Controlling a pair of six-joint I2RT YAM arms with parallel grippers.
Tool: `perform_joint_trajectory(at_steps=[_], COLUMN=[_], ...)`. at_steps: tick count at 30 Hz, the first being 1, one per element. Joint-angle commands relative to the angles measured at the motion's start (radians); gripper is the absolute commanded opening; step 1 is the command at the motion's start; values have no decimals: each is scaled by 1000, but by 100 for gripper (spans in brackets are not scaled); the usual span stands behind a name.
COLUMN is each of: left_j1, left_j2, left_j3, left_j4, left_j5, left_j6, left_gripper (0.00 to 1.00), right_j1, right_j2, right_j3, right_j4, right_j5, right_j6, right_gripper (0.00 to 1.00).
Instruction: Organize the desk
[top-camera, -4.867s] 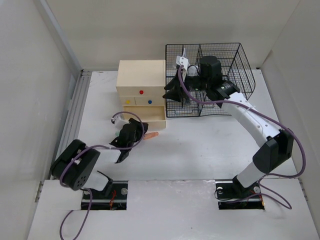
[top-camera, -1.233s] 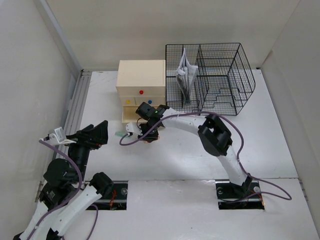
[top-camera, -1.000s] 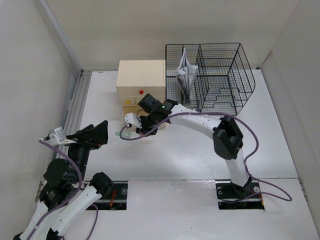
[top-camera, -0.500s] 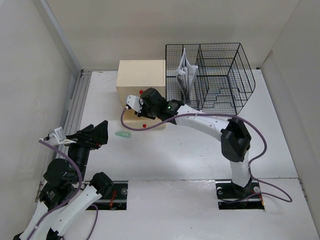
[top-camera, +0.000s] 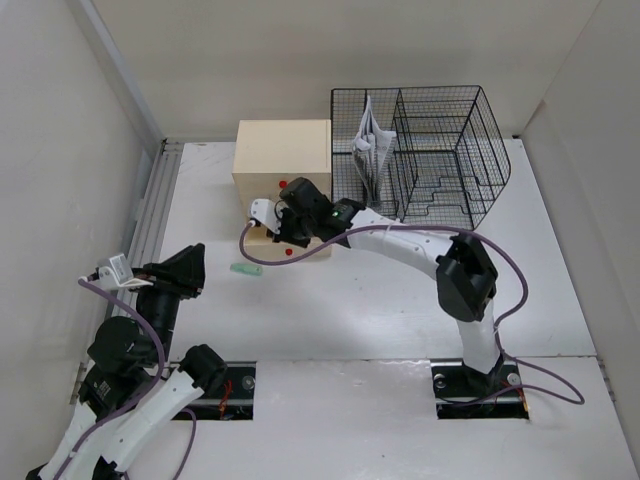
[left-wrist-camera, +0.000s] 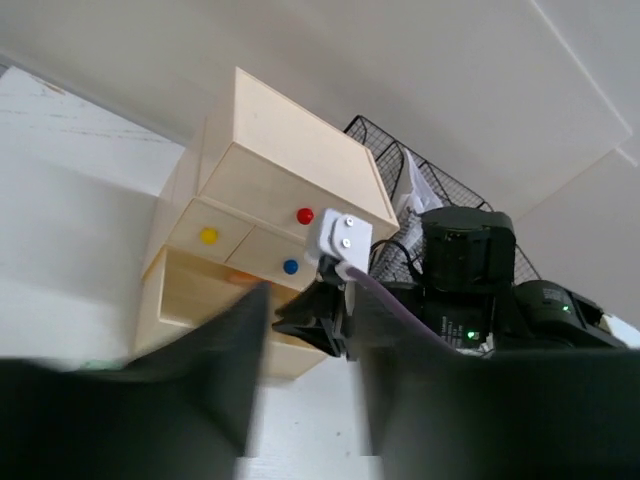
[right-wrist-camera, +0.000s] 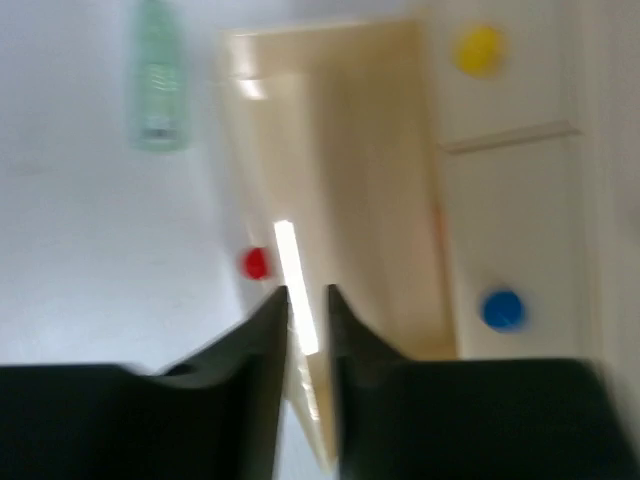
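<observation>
Right arm swapped the basket for the drawers

The right gripper (top-camera: 282, 236) left the black wire basket (top-camera: 450, 110), where folded white papers (top-camera: 367, 150) now stand, and swung over to the open bottom drawer (top-camera: 314, 250) of the beige wooden drawer box (top-camera: 282, 150). The left gripper (top-camera: 188, 262) pulled back to the near left and narrowed its fingers, uncovering a small pale green tube (top-camera: 246, 269). The little orange piece is off the white desk (top-camera: 400, 300).

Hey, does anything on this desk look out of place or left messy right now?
Two things. The bottom drawer of the drawer box hangs open, the right gripper hovering above it. A small green item lies loose on the desk near it, outside any container.
</observation>
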Motion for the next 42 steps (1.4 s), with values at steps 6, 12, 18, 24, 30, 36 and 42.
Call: perform_joint_trajectory(at_steps=[6, 12, 18, 24, 30, 36, 42], left_j1=[4, 13, 13, 13, 13, 13, 13], left_j2=[-38, -73, -118, -127, -127, -127, -127], left_j3=[-10, -21, -31, -40, -40, -40, -40], left_j4=[50, 73, 95, 104, 104, 104, 104], left_j5=[-18, -8, 2, 20, 20, 20, 20], left_j6=[10, 19, 19, 28, 28, 28, 28], left_gripper=[25, 65, 70, 71, 71, 71, 71], right_j1=[12, 44, 64, 83, 104, 159, 185], right_j2=[180, 253, 319, 353, 376, 366, 380], right_j3=[353, 418, 446, 443, 452, 365, 367], right_j4=[-380, -253, -205, -156, -133, -70, -38], right_j5=[-704, -544, -376, -259, -240, -149, 11], right_j6=[-94, 48, 116, 185, 220, 243, 313], right_gripper=[12, 31, 37, 43, 45, 45, 45])
